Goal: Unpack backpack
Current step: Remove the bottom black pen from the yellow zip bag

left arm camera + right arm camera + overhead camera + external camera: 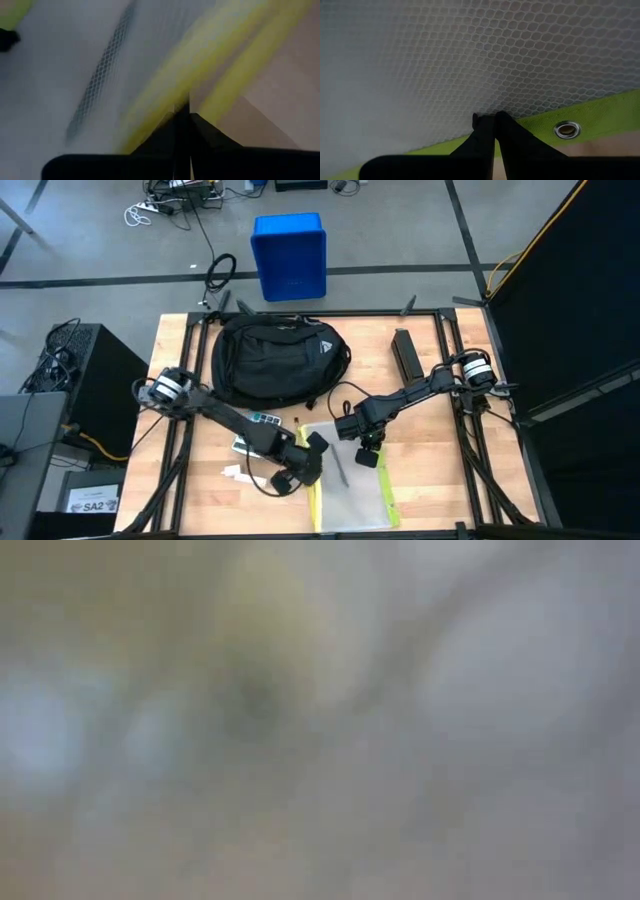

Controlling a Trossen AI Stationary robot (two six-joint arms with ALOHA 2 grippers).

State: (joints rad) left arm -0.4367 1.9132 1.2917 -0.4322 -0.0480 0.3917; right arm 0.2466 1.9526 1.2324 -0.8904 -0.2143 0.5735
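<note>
Both arms reach inward toward table centre, wrists low. Left gripper (312, 463) fingers pressed together, tips down just above the surface. Right gripper (371, 453) likewise closed tight, just beside it.

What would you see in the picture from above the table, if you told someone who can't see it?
Two dark robot arms reach over a pale mesh pouch with yellow-green edges on a wooden table: the left gripper closed just above one edge, the right gripper pinching the other. A black backpack lies behind them.
</note>
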